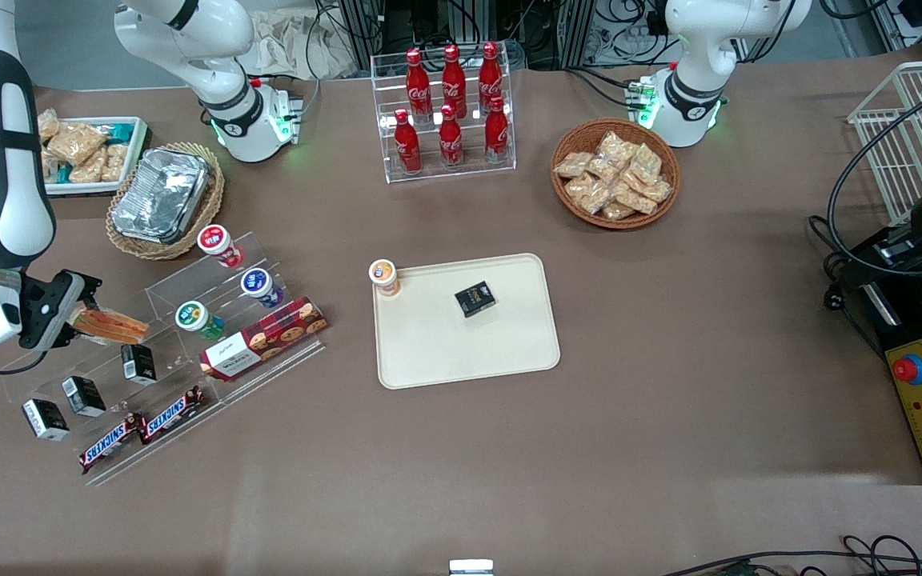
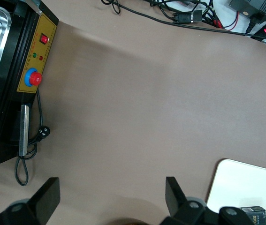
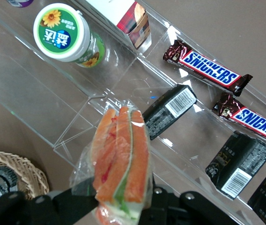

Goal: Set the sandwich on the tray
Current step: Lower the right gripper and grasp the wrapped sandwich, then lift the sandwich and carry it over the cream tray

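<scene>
The right arm's gripper (image 1: pixel 77 316) has its jaws clamped on the plastic-wrapped sandwich (image 3: pixel 120 159), holding it above the clear acrylic stepped display rack (image 1: pixel 189 288) at the working arm's end of the table, well apart from the cream tray (image 1: pixel 509 352), which carries a small black box (image 1: pixel 475 299) and an orange-lidded cup (image 1: pixel 383 276)
</scene>
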{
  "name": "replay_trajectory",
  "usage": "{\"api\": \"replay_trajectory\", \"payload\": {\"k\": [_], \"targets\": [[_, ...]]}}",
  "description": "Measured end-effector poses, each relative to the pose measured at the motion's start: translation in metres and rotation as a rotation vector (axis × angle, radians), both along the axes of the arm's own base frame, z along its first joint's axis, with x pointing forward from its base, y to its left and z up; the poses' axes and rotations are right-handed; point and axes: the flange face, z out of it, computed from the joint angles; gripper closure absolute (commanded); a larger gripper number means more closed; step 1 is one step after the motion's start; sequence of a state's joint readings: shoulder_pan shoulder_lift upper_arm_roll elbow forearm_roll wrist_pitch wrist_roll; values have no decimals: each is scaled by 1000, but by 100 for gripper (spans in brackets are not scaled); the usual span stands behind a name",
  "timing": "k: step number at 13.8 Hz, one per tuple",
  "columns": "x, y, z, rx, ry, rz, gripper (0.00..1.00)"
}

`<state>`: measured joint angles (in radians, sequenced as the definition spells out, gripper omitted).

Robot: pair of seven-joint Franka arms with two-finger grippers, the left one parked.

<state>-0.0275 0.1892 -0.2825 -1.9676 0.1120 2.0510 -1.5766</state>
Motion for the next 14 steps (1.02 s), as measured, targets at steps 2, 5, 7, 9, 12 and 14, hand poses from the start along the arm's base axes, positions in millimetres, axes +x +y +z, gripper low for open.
{"api": "replay_trajectory", "payload": {"k": [2,5,7,9,12,14], "targets": [[1,3,2,3,-3,29,100],[13,36,33,14,-13,107,100],[24,76,78,22,-31,184,100],[32,124,122,27,-58,270,100],[38,210,163,31,-110,349,100],[31,276,165,49,-110,384,100]]}}
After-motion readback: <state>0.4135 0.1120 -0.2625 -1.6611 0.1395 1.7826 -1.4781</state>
